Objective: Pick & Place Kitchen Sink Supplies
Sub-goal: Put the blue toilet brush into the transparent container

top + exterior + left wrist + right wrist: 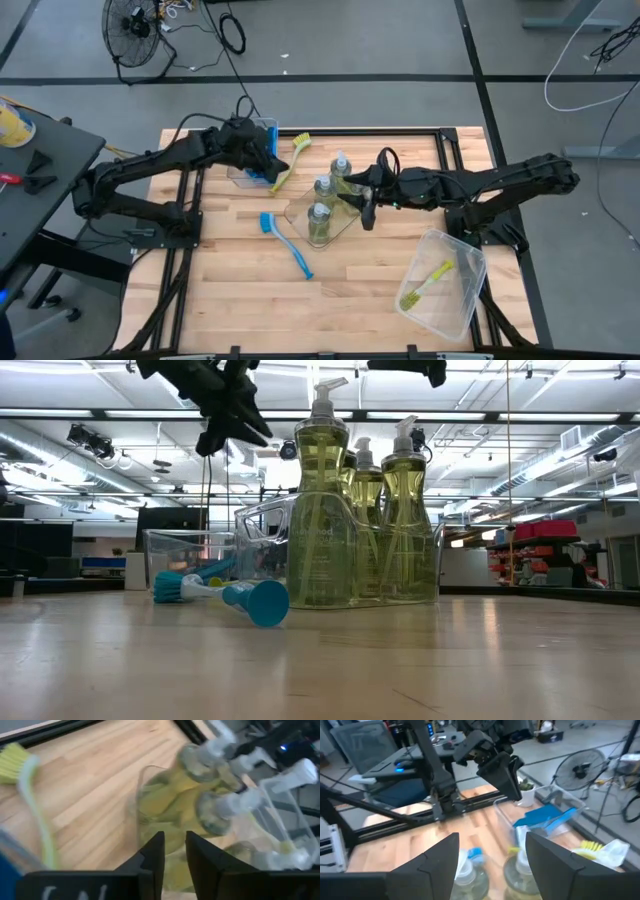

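Four clear bottles of yellow-green liquid point(322, 187) point(320, 510) stand in a clear high-sided bin point(296, 211). Blue sponges point(545, 817) lie in a clear bin point(240, 172) at the far left. A yellow-green brush point(290, 160) leans on that bin. The blue brush point(285, 243) lies flat on the table. My left gripper point(270, 162) point(174, 842) hovers over the sponge bin, its fingers a narrow gap apart with nothing between them. My right gripper point(362, 200) point(492, 855) is partly open just right of the bottles, and two pump tops point(467, 862) show between its fingers.
A third clear bin point(470, 260) lies tilted at the near right with another yellow-green brush point(425, 285) inside. Black rails point(190, 200) frame the wooden table. Bare wood lies along the near edge point(300, 310).
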Robot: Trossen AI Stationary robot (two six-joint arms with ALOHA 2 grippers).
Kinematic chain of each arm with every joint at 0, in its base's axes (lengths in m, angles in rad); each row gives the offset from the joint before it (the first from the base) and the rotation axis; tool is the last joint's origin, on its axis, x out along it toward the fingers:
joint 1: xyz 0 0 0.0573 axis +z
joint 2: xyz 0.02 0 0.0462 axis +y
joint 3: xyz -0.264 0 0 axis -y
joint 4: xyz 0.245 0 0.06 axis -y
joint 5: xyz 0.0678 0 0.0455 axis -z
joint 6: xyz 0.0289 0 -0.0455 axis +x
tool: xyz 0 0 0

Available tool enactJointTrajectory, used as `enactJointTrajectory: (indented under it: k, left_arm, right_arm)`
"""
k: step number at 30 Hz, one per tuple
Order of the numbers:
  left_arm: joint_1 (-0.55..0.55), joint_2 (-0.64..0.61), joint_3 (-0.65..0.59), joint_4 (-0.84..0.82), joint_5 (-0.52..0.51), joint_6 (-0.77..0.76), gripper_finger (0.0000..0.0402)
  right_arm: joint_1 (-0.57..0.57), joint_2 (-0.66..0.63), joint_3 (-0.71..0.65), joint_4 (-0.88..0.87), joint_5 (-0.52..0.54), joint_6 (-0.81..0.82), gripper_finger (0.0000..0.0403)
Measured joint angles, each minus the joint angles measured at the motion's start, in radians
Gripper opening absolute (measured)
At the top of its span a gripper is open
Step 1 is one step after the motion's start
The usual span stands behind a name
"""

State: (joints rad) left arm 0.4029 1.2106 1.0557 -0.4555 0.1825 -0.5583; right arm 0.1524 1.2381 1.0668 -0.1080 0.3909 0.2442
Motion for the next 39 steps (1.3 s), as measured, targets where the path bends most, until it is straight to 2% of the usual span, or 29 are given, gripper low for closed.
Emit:
enactJointTrajectory:
  k: [3,8,17,24,31,39]
  left_arm:
    - [-0.043,-0.007,0.000,0.009,0.026,0.003,0.0063]
    - [-0.151,-0.029,0.000,0.010,0.048,0.095,0.0043]
    - [-0.408,-0.039,0.000,-0.004,0.095,0.390,0.0020]
    - [-0.539,-0.032,0.000,-0.148,0.084,0.608,0.0023]
    - [-0.578,0.010,0.000,-0.240,0.062,0.646,0.0058]
    - [-0.616,0.171,0.000,-0.293,0.022,0.818,0.0154]
  right_arm:
    - [0.000,-0.010,0.000,-0.026,-0.018,0.011,0.0230]
    - [0.000,-0.010,0.000,-0.038,-0.025,0.013,0.0230]
    - [0.000,-0.010,0.000,-0.073,-0.045,0.010,0.0230]
    - [0.000,-0.010,0.000,-0.081,-0.070,0.006,0.0230]
    - [0.000,-0.010,0.000,-0.080,-0.070,0.006,0.0230]
    - [0.000,-0.010,0.000,-0.080,-0.070,0.005,0.0230]
